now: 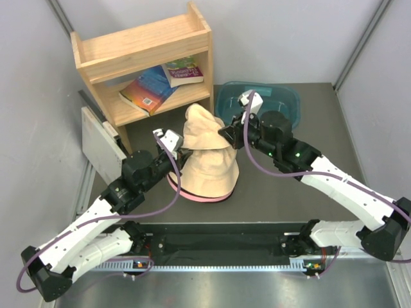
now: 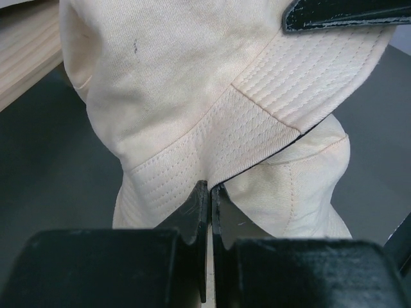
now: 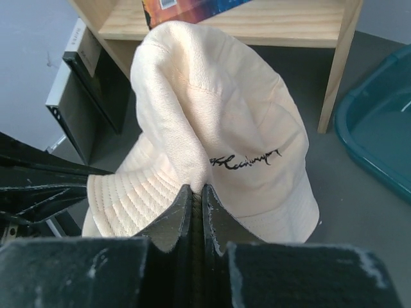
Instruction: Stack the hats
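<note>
Both arms reach in over the middle of the worktop [image 1: 289,192], where the hats sit in a pile. The upper hat [image 1: 200,127] is beige and crumpled, lifted up off the pile and stretched between the two arms, its crown bunched into a peak just below the shelf [image 1: 148,45].

The left end effector [image 2: 209,187] comes at it from the left. Its fingers are pressed together with a fold of the stitched brim pinched at their tips. The right end effector [image 3: 196,190] comes from the right and is clamped just as tight on the opposite edge of the same brim. From its wrist camera I can see black script lettering on the crown above the fingers.

Under that one lies the lower hat [image 1: 212,172], also beige, sitting rounded and fairly flat. In the left wrist view a thin dark strip shows between the two beige layers, though I cannot tell what it is. At the bottom of the pile a pink hat [image 1: 192,196] shows only as a rim peeking out along the lower left edge.

The wooden shelf stands in the upper left of the frame with two books [image 1: 149,90] lying on its lower board. A grey panel [image 1: 99,144] leans beside it at the left. A teal tub [image 1: 292,96] sits in the upper right, behind the right arm's wrist and apart from the hats.
</note>
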Available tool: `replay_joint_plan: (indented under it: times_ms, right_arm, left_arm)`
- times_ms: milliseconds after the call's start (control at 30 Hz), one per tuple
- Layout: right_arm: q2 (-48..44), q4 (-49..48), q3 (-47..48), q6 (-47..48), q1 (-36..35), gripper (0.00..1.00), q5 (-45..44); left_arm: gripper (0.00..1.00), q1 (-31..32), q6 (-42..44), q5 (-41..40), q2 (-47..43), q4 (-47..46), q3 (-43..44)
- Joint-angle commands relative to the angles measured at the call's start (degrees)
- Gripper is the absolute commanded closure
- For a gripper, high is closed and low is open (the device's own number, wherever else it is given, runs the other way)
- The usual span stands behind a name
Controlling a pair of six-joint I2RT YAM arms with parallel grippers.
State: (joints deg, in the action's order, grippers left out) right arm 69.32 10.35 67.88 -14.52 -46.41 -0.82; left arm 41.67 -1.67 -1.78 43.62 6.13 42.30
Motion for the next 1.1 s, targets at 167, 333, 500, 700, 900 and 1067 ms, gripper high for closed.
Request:
replay_joint_plan:
  times_ms: [167,333,500,700,900,1067]
  right_arm:
    - [-10.6,-0.9,-4.4,-2.3,-1.8,1.0,-4.6]
    - [-14.5,-1.6,-12.7,-7.4,-3.6,1.0,-8.1]
    - [-16.0,-6.7,-19.8,-12.8,-8.2,1.0,-13.7]
    - [-14.7,-13.2,-24.8,-18.5,-15.5,1.0,-23.7]
    - [-13.6,-14.0,-26.0,-20.1,-18.3,1.0,-26.5]
    - [-13.9,-14.5,-26.6,-20.6,-20.0,1.0,-27.6]
  left_arm:
    - [1.0,0.1,-1.8,-3.0,-2.5,0.6,0.5]
    - [1.0,0.1,-4.9,-5.1,-4.8,3.4,-0.3]
    - [0.48,0.1,-13.5,-8.3,-7.2,11.7,-0.4]
    - [0.28,0.0,-32.8,-17.0,-14.2,20.8,0.6]
    - [0.24,0.0,-46.5,-14.0,-23.8,8.1,-6.6]
    - [0.23,0.0,-54.9,-11.4,-23.8,-5.7,-13.8]
